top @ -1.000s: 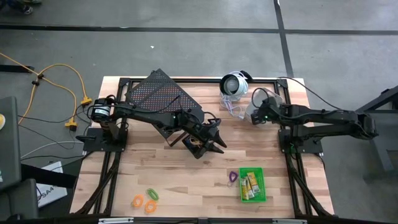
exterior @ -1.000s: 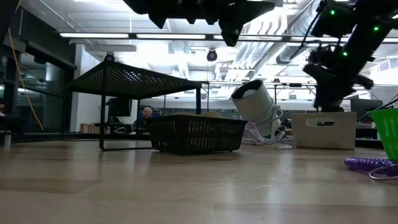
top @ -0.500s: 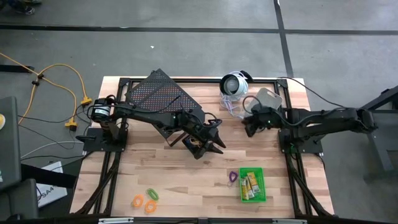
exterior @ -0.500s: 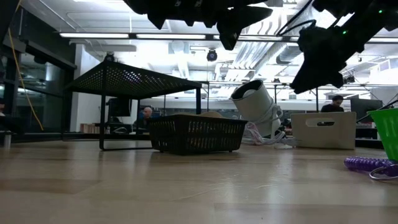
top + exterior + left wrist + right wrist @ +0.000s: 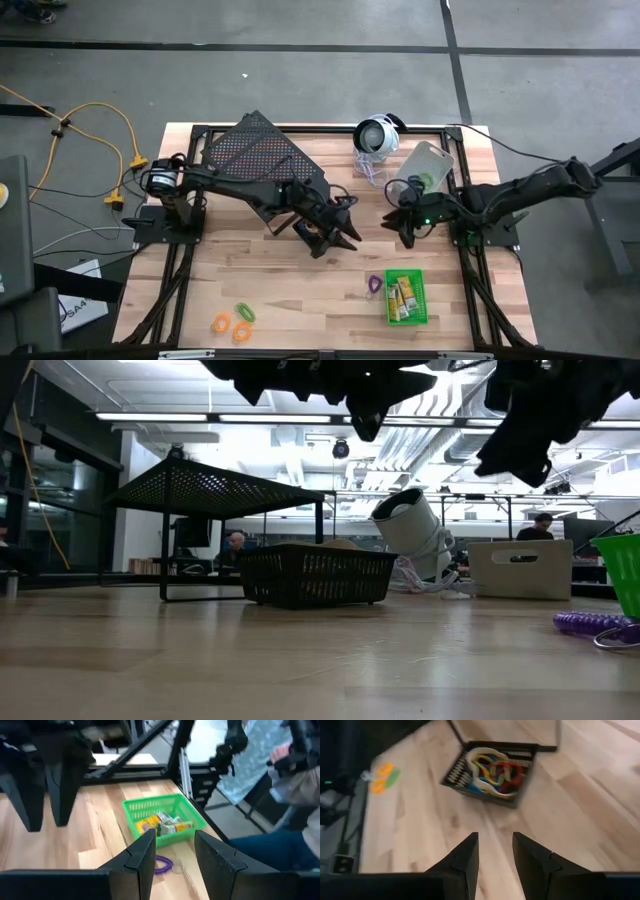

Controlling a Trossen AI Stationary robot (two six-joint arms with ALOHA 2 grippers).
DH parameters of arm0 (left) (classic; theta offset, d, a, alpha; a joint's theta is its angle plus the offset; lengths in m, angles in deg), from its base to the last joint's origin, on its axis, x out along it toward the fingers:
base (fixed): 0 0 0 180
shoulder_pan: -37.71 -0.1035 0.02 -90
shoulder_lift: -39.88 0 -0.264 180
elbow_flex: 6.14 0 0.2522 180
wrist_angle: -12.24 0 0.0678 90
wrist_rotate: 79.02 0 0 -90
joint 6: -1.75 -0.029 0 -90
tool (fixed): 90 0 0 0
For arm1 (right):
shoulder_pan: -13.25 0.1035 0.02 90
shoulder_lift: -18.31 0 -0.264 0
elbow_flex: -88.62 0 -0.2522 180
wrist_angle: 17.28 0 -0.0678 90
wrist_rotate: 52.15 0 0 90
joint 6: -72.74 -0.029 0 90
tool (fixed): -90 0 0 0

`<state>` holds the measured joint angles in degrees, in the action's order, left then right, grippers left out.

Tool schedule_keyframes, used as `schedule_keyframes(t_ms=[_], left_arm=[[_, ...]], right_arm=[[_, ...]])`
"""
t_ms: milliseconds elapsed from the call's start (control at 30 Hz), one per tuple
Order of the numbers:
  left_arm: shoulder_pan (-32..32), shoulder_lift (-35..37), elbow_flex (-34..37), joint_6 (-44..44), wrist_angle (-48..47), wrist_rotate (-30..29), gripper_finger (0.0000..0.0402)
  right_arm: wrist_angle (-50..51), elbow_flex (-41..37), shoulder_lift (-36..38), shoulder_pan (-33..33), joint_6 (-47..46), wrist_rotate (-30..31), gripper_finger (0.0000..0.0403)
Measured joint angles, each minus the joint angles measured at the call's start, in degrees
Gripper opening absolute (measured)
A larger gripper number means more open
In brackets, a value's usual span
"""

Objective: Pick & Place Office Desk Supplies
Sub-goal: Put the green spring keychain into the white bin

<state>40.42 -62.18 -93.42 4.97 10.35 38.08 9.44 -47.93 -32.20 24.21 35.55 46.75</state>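
My left gripper hangs open above the black bin at mid-table; its wrist view looks toward the green bin and the purple loop. My right gripper hovers open to the right of the black bin, which holds coloured loops. The green bin holds little yellow pieces. The purple loop lies flat on the table beside it. Orange and green loops lie near the near-left edge. The grey bin stands at far right.
A large black mesh rack stands at far left. A round white-and-black device with a cord sits at the far edge, beside the grey bin. Bare wood lies between the black bin and the near edge. A person's arm shows beyond the table.
My right gripper has swung from above the grey bin toward the near edge and the table's left, ending beside the black bin. The grey bin now shows uncovered and has stayed in place. The left arm has kept still.
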Motion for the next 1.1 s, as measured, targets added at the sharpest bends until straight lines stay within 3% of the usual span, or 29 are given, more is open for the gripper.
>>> schedule_keyframes(t_ms=[233,433,633,833,1100], left_arm=[[4.8,0.6,0.0,1.1,-7.5,-2.4,0.0131],[11.4,3.6,0.0,1.7,-19.9,-14.5,0.0131],[20.6,6.0,-0.1,4.6,-23.9,-16.9,0.0131],[28.1,6.4,-0.1,11.0,-32.4,-28.6,0.0131],[37.6,6.4,0.0,13.6,-35.6,-30.8,0.0131]], right_arm=[[-4.0,0.0,-3.5,2.5,0.0,0.0,0.0107],[-3.8,0.0,-5.4,3.1,-0.5,-0.3,0.0107],[-4.3,0.0,-5.8,3.1,-0.7,-1.9,0.0107],[-4.7,0.0,-5.8,3.1,-0.6,-1.8,0.0107],[-4.6,0.0,-5.8,3.0,-0.5,-1.6,0.0107]])
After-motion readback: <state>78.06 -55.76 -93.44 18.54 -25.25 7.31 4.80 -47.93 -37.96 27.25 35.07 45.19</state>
